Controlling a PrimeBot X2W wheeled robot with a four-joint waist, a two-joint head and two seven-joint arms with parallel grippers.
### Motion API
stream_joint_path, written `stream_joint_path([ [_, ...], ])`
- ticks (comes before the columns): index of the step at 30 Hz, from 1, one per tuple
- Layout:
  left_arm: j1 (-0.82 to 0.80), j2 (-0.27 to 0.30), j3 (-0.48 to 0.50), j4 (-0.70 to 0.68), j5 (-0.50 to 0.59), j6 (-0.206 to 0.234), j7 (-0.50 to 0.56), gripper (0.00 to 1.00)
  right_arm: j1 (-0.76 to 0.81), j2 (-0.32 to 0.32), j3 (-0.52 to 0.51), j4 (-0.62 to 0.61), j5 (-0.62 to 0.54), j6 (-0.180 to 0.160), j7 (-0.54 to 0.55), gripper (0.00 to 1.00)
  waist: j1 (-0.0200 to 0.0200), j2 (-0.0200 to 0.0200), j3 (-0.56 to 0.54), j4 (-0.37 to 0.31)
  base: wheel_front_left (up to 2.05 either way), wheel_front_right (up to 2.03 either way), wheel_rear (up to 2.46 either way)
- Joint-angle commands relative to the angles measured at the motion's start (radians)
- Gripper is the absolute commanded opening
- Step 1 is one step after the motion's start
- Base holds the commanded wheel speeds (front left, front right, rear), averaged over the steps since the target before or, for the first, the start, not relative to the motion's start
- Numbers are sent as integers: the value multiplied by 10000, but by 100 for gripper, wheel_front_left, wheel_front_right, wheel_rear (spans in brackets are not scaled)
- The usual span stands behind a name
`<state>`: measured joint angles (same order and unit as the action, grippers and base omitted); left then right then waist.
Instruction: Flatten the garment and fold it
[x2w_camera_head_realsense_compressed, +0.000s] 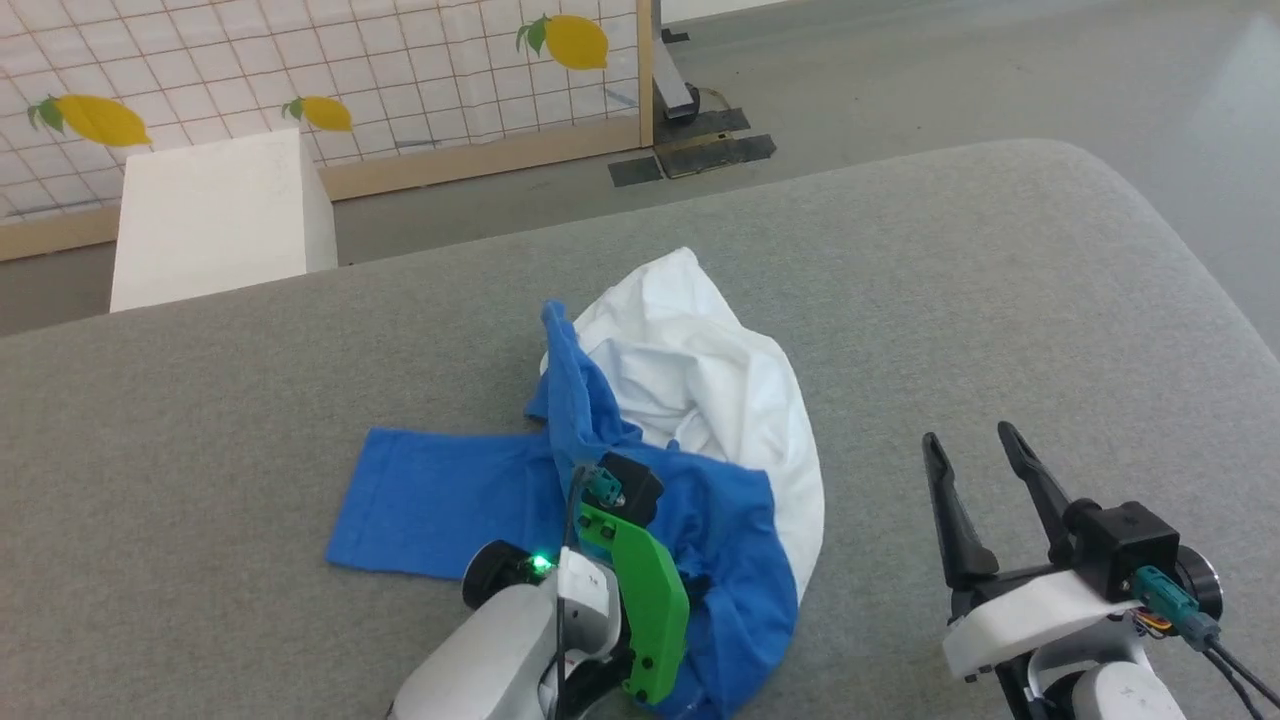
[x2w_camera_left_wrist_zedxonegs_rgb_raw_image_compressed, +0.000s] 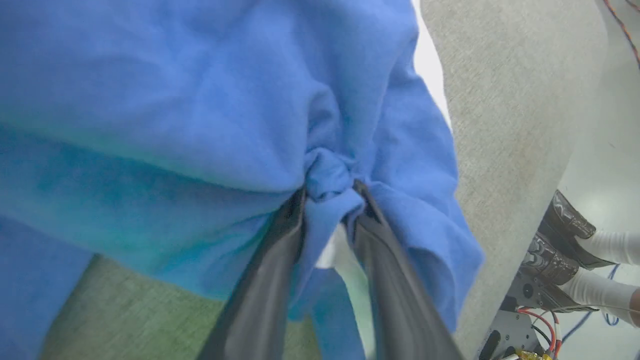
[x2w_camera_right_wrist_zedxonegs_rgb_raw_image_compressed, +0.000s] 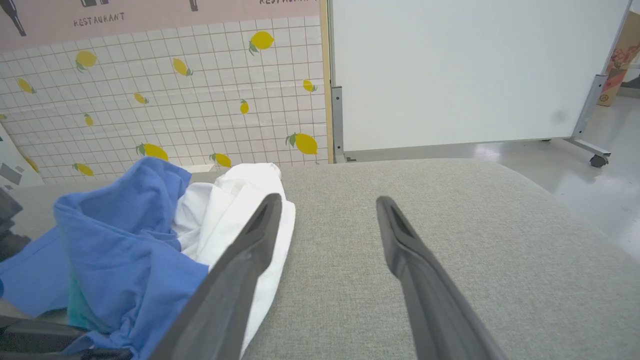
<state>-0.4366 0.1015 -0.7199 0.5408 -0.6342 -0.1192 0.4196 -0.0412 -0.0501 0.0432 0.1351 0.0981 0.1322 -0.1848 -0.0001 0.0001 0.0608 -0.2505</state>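
**A:** Lemon-tiled wall (x2w_camera_head_realsense_compressed: 400, 70) at twelve o'clock, and a wide grey padded surface (x2w_camera_head_realsense_compressed: 1000, 280) below it. Where's the garment?

**B:** The garment (x2w_camera_head_realsense_compressed: 700, 420) is heaped mid-surface, nowhere near flat. Its white body (x2w_camera_head_realsense_compressed: 700, 360) bulges toward one o'clock. A blue sleeve (x2w_camera_head_realsense_compressed: 440, 500) lies out flat toward nine o'clock, and the other blue cloth is bunched at six.

**A:** So which step?

**B:** Flattening, I'd judge, and early in it. The left gripper (x2w_camera_left_wrist_zedxonegs_rgb_raw_image_compressed: 330, 192) is down in the blue bunch at six o'clock. Its fingers are a narrow way apart, with a knot of blue cloth nipped between the tips.

**A:** And the right?

**B:** The right gripper (x2w_camera_head_realsense_compressed: 968, 436) hangs at four o'clock of the heap, well apart from it. Its fingers are spread wide with nothing in them.

**A:** Next?

**B:** Probably a second hold on the body's three-o'clock side, so both arms can draw the cloth out taut. It looks soft, so it will likely sag and drag. Better to lift before spreading.
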Motion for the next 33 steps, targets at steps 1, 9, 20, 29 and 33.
stream_joint_path([
  [1, 187, -13, 93, -96, -44, 95, -218, 100, -24, -1, -17, -84, 61, -15, -2, 100, 1, -1, -7, 164, 0, 0, 0],
  [9, 413, 438, 1619, -2299, 377, 997, -3845, 100, 12, -1, -2, -351, -47, -15, 49, 100, 1, -1, -87, 1005, 0, 0, 0],
  [20, 2232, 1555, 3633, -3718, 1408, 2375, -6775, 100, -826, -1, 1262, -1031, -631, -15, 1043, 100, 1, -1, 127, 2209, 0, 0, 0],
  [29, 3530, 534, 5352, -5344, 2654, 2183, -6811, 100, -2896, -354, 2382, 992, -401, -15, 5353, 100, 1, -1, 691, 3235, 0, 0, 0],
  [33, 3695, 88, 5809, -5441, 3004, 1724, -6812, 100, -3627, -517, 2117, 1898, -194, -15, 6884, 100, 1, -1, 881, 3655, 0, 0, 0],
])
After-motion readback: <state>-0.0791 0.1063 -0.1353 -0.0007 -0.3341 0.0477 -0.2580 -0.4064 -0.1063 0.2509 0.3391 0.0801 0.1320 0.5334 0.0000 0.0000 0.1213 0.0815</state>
